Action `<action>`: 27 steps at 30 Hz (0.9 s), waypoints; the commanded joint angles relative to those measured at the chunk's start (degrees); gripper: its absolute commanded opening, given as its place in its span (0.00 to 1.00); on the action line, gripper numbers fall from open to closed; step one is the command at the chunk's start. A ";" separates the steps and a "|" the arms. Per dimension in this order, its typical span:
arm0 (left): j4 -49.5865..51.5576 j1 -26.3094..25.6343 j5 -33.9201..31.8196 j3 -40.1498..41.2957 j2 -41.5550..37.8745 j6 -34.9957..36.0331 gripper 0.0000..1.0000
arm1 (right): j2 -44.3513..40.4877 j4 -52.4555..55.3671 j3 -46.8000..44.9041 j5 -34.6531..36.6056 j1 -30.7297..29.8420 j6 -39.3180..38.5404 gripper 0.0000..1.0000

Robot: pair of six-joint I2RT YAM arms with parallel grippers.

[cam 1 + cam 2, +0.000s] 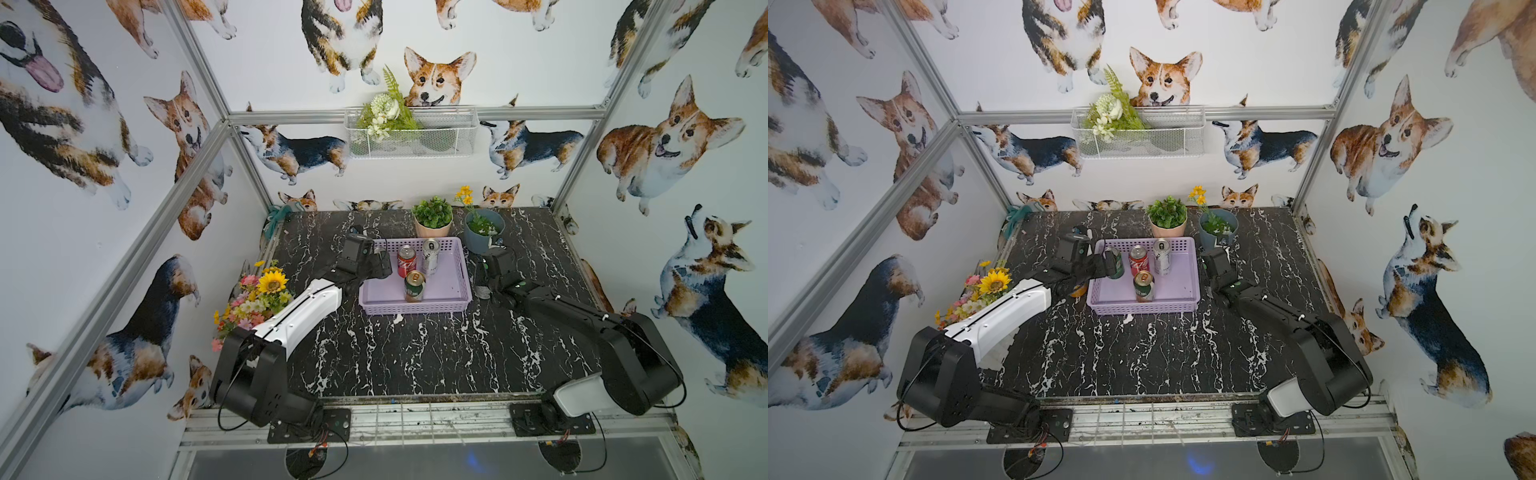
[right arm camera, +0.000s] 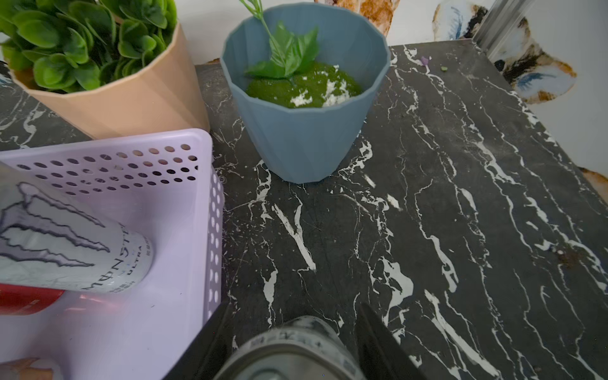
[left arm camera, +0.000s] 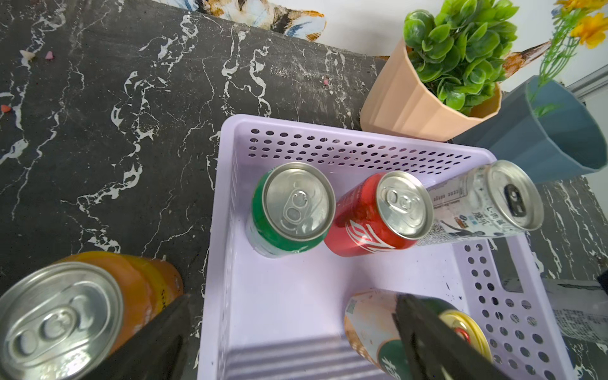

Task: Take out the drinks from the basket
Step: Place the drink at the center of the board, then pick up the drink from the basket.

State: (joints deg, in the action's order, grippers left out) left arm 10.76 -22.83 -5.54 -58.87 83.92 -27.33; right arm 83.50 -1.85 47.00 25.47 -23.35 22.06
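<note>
My right jaws are clenched on a slim silver can (image 2: 289, 348) standing on the counter (image 3: 98, 131), just outside the lavender basket (image 3: 329, 148). My left jaws are wide open and hold nothing. The orange can (image 3: 141, 286) stands on the counter beside the basket. Inside, upright: green can (image 3: 292, 204), red can (image 3: 371, 223), Monster can (image 3: 477, 204), green-and-gold can (image 3: 368, 329).

Lavender basket (image 1: 415, 306) holds green can (image 3: 291, 209), red can (image 3: 378, 214), silver Monster can (image 3: 483, 200), green-and-gold can (image 3: 368, 332); beside it, orange can (image 3: 82, 312), silver can (image 2: 289, 348).

Four cans (image 3: 289, 210) (image 3: 371, 217) (image 3: 477, 204) (image 3: 365, 329) upright in lavender basket (image 3: 362, 154); orange can (image 3: 65, 312), silver can (image 2: 289, 348) just outside.
</note>
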 commanded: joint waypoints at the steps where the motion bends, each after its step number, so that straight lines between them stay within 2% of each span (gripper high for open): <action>1: -1.13 -2.16 1.15 -0.67 1.40 2.14 1.00 | 0.51 -7.44 -0.87 0.87 0.63 1.81 0.03; 3: -0.93 -4.10 0.81 -1.37 3.02 2.37 1.00 | 0.54 -7.75 -1.60 -0.27 0.84 2.69 0.58; 6: -1.31 -6.17 0.31 -1.87 4.98 2.46 1.00 | -0.89 -9.52 -3.49 -1.89 0.85 3.54 0.99; 10: -2.54 -8.42 -0.25 -2.71 6.59 3.11 1.00 | -2.66 -10.02 -4.06 -1.62 0.78 3.81 1.00; 16: -2.59 -14.44 -4.43 -6.26 10.41 5.94 1.00 | -6.56 -9.87 -3.39 -1.04 0.93 2.75 1.00; 19: -2.69 -15.23 -3.30 -6.43 12.01 4.95 1.00 | -7.32 -8.99 -2.96 -0.94 0.88 2.55 1.00; 24: 1.88 -16.55 -9.52 -8.71 15.65 3.78 0.98 | -7.91 -9.38 -3.12 -2.05 0.95 2.54 1.00; 27: 1.18 -16.59 -9.95 -9.02 17.15 4.11 0.93 | -7.44 -9.67 -3.08 -2.40 0.94 2.94 1.00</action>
State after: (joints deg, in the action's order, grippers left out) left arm 11.05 -39.44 -12.67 -67.24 100.16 -22.96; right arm 75.90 -9.58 43.62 23.75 -22.46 24.84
